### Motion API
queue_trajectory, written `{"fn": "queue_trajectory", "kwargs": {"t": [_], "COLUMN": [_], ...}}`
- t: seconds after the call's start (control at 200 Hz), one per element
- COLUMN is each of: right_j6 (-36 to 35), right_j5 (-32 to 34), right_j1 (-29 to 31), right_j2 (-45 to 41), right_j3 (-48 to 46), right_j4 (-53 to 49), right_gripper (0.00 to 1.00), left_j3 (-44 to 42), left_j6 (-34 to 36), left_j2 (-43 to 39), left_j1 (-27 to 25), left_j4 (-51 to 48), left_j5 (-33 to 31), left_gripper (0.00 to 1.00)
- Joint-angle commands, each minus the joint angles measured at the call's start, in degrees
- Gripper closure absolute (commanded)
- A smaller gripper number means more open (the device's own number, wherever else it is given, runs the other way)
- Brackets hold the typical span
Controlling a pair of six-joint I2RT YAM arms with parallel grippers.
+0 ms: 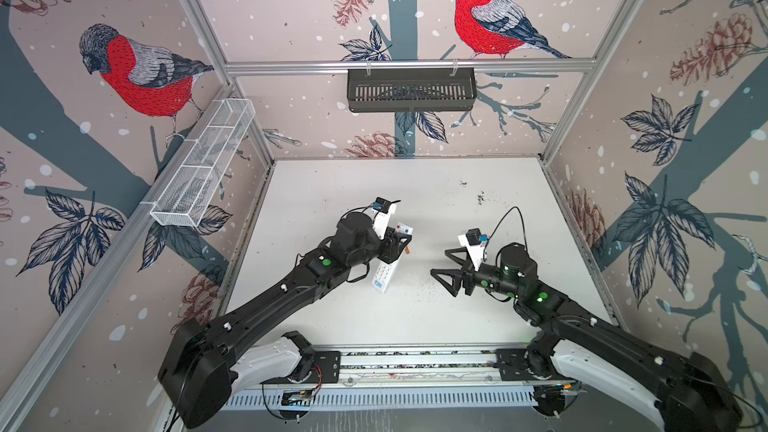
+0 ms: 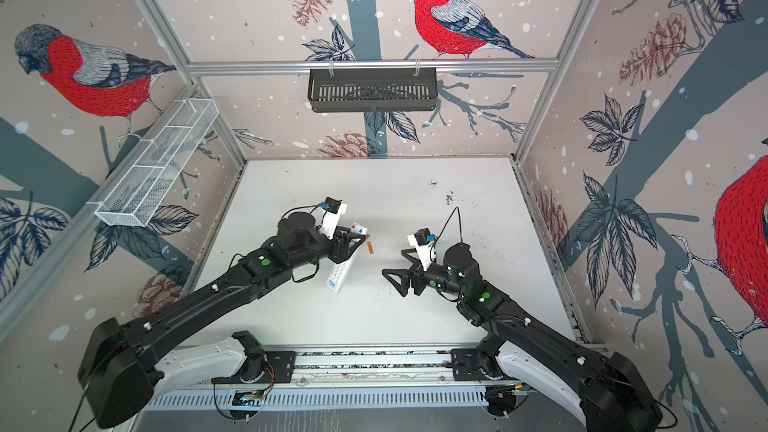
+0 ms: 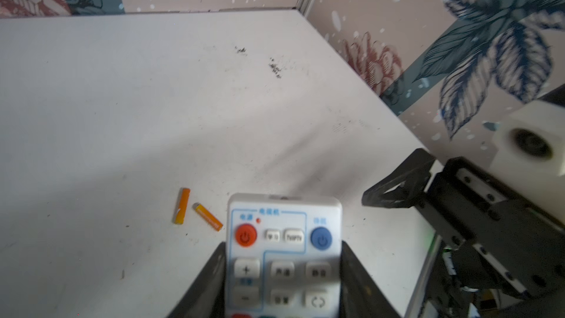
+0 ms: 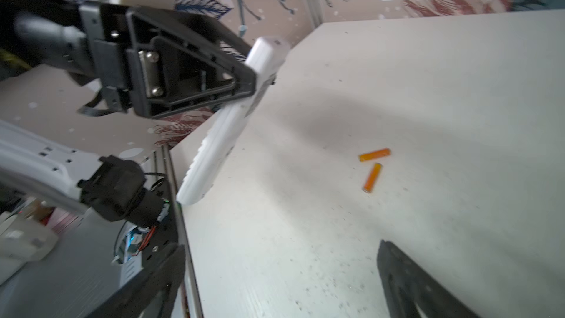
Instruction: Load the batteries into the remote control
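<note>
Left claw (image 3: 283, 244) grasps the slim white plastic remote (image 3: 282, 273) aloft, buttons up, likely for flipping; orange cylindrical batteries (image 3: 182, 205) lie at its 3 o'clock; right claw (image 1: 440, 261) released

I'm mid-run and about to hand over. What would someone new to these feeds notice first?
The white remote control stands out first, clamped at a tilt in the left gripper with its buttons facing that wrist camera. Next come the two orange batteries, lying loose and close together on the white table, just off the remote's coloured-button end. Opposite them, the right gripper hangs open and empty.
</note>
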Motion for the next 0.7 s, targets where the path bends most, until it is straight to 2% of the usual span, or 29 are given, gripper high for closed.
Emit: {"fn": "queue_trajectory", "kwargs": {"t": [0.0, 0.165, 0.31, 0.69], "right_j6": [-0.7, -2.4, -1.4, -2.1], "right_j5": [-7.0, -8.4, -11.6, -15.1], "right_j1": [1.8, 7.0, 8.5, 11.8], "right_j2": [4.8, 13.1, 18.6, 25.6], "right_j3": [2.5, 7.5, 10.1, 15.5], "right_j4": [10.3, 14.5, 19.7, 23.7], "right_gripper": [0.01, 0.0, 0.0, 0.0], "left_j3": [-3.2, -7.6, -12.8, -20.3], "left_j6": [-3.5, -9.5, -20.0, -35.8], "left_j2": [-4.2, -9.0, -10.5, -9.7], "left_j1": [2.8, 5.0, 8.3, 11.3], "left_j4": [14.8, 27.4, 44.8, 70.7], "left_j5": [14.8, 24.1, 31.4, 34.7], "left_gripper": [0.54, 0.54, 0.54, 0.54]}}
